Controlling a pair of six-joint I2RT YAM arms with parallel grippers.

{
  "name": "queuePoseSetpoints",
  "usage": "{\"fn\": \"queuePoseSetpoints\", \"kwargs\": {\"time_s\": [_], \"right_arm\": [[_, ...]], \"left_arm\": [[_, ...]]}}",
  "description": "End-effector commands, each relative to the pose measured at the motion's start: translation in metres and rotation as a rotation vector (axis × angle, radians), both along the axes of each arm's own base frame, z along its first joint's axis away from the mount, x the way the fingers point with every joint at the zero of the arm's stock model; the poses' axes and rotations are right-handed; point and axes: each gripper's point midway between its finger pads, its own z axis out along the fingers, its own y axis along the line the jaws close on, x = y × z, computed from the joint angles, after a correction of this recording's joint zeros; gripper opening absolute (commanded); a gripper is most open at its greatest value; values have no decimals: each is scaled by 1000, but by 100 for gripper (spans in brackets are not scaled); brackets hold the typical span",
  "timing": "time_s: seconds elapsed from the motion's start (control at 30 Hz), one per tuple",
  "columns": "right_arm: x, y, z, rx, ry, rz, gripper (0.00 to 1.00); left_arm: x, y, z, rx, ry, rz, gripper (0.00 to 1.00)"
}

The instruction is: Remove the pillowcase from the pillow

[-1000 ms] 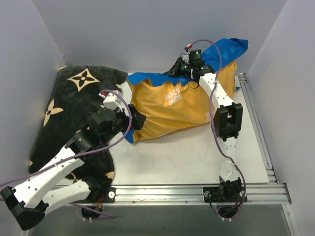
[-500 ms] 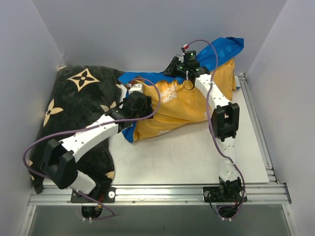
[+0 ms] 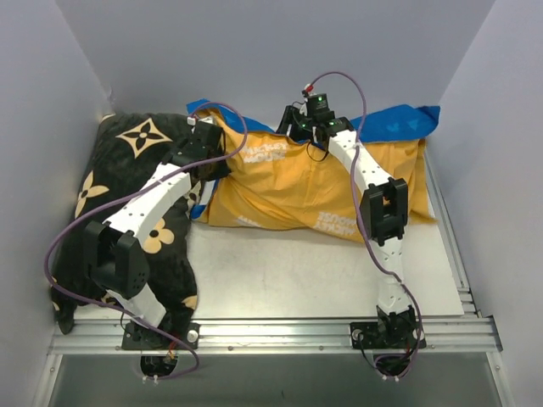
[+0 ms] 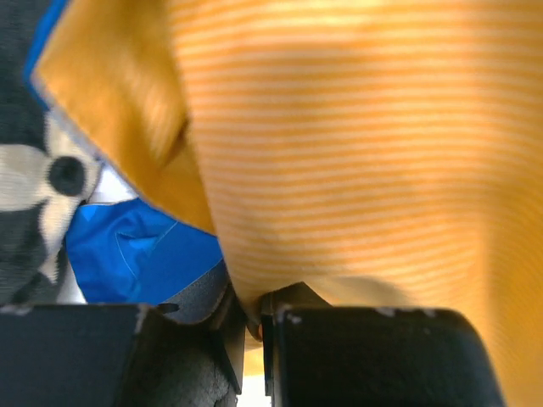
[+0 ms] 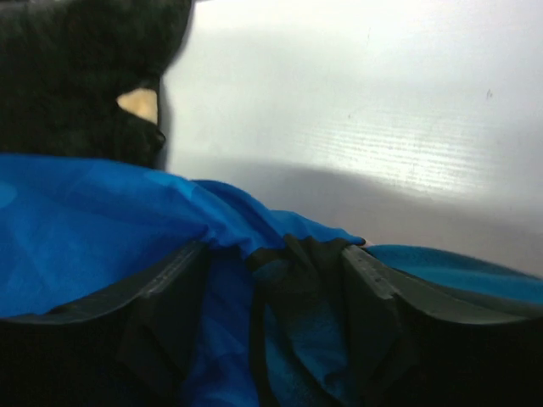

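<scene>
The left tool (image 4: pixel 253 320) has its jaws nearly together, pinching a fold of the orange face of the pillowcase (image 3: pixel 288 191) at its left end, beside the black cushion (image 3: pixel 119 182). The right tool (image 5: pixel 271 263) stands jaws apart, blue cloth loose between them at the far edge. The case hangs limp across the back of the counter (image 3: pixel 288 271), so I judge the pillow is already out and the stripping is done. No white pillow shows; I cannot find the opening

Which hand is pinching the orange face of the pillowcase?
The left hand, shut on an orange fold of the pillowcase; the right hand straddles its blue side, jaws apart.
</scene>
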Motion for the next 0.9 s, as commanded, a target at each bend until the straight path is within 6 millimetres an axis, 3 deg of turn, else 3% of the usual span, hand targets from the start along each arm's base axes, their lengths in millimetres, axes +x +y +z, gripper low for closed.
{"fn": "queuePoseSetpoints", "kwargs": {"time_s": [0.0, 0.1, 0.2, 0.23, 0.3, 0.33, 0.4, 0.43, 0.5, 0.53, 0.6, 0.63, 0.67, 0.7, 0.73, 0.77, 0.8, 0.83, 0.87], "right_arm": [[-60, -1, -11, -97, 158, 110, 63], [-60, -7, 26, -97, 80, 96, 73], [-54, -17, 78, -82, -35, 59, 82], [-50, -25, 107, -61, -91, 31, 83], [-47, -38, 135, -46, -145, -22, 85], [-50, -48, 160, -38, -194, -50, 86], [-53, -62, 186, -43, -253, -100, 89], [-59, -74, 210, -45, -306, -138, 90], [-62, -92, 225, -62, -343, -191, 92], [-73, -104, 245, -61, -380, -227, 92], [-79, -123, 245, -68, -371, -293, 93], [-94, -134, 258, -67, -394, -322, 93], [-100, -145, 258, -78, -392, -356, 93], [-104, -157, 230, -119, -331, -405, 93], [-123, -169, 240, -112, -350, -434, 93], [-130, -183, 234, -126, -338, -474, 93], [-138, -192, 191, -170, -249, -489, 93], [-156, -202, 194, -149, -255, -517, 93], [-164, -206, 177, -148, -227, -520, 93]], "left_arm": [[40, 42, 47, 1, -116, 124, 2], [49, 51, 52, 15, -123, 138, 0], [56, 51, 52, 39, -123, 129, 0], [57, 51, 51, 44, -119, 125, 0], [62, 49, 45, 48, -109, 119, 0], [64, 47, 42, 47, -104, 109, 0], [67, 44, 35, 53, -89, 101, 0], [68, 43, 34, 51, -88, 100, 0], [71, 40, 29, 51, -78, 89, 2], [72, 37, 31, 51, -84, 82, 4], [74, 36, 33, 58, -91, 76, 15], [76, 34, 37, 58, -101, 70, 19], [77, 33, 37, 62, -102, 64, 23], [78, 33, 39, 72, -108, 54, 36], [79, 32, 46, 72, -122, 49, 44], [79, 30, 49, 73, -131, 37, 51], [78, 28, 53, 79, -139, 14, 65], [76, 26, 64, 81, -163, 0, 70], [74, 19, 75, 87, -187, -21, 75]]}}
